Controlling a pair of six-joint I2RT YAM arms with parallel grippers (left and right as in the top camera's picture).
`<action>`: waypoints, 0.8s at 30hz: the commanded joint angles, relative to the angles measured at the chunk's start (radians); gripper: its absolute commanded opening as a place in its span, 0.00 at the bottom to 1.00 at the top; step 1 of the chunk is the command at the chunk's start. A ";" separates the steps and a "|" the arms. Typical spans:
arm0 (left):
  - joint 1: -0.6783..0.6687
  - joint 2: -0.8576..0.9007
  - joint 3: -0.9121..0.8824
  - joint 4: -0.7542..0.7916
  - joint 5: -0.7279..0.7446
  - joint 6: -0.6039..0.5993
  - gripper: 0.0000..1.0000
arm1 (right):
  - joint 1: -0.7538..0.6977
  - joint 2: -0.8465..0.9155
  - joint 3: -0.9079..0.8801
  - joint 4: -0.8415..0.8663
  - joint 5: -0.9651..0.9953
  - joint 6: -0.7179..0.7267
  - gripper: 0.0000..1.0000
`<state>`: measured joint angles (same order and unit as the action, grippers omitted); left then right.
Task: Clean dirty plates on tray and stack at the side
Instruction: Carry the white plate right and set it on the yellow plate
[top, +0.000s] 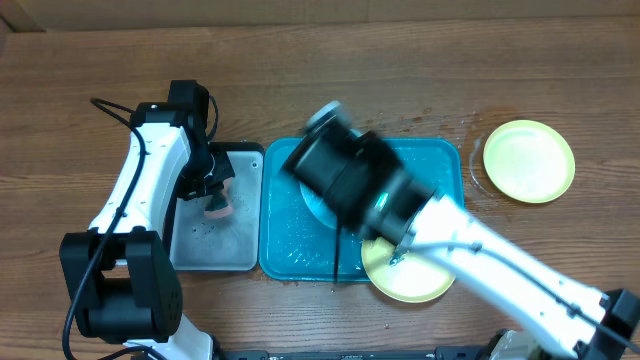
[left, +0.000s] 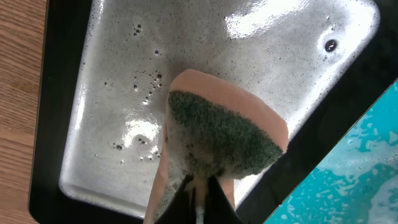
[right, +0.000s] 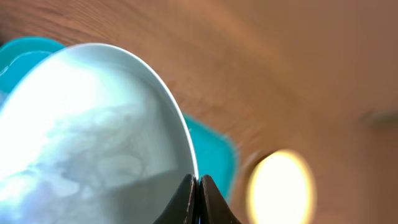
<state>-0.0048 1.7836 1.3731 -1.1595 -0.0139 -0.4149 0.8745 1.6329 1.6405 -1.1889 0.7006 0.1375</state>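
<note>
I am pinching the rim of the soapy pale plate (right: 93, 137) in my right gripper (right: 198, 185) over the teal tray (top: 445, 160), while my left gripper (left: 199, 198) is clamping the sponge (left: 221, 134) above the grey basin (left: 112, 93) just to the plate's left, so the sponge is facing a rightward reach.

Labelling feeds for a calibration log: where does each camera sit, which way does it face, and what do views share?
Overhead: above the table, looking straight down at the teal tray; left arm and right arm show.
Left wrist: on the left arm, looking down past the left gripper at its sponge over the grey tray.
Right wrist: on the right arm, looking along the right gripper, shut on a pale plate's rim.
Shared: the teal tray, in all three.
</note>
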 joint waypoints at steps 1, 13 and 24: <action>-0.002 -0.034 -0.007 -0.003 0.011 0.020 0.04 | -0.183 0.013 -0.016 0.017 -0.393 0.245 0.04; -0.002 -0.034 -0.008 -0.007 0.011 0.027 0.04 | -0.784 0.016 -0.018 0.031 -0.622 0.420 0.04; -0.002 -0.034 -0.007 -0.007 0.011 0.027 0.04 | -1.236 0.182 -0.018 -0.034 -0.624 0.408 0.04</action>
<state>-0.0048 1.7836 1.3731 -1.1629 -0.0109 -0.4103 -0.3107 1.7634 1.6230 -1.2182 0.0914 0.5358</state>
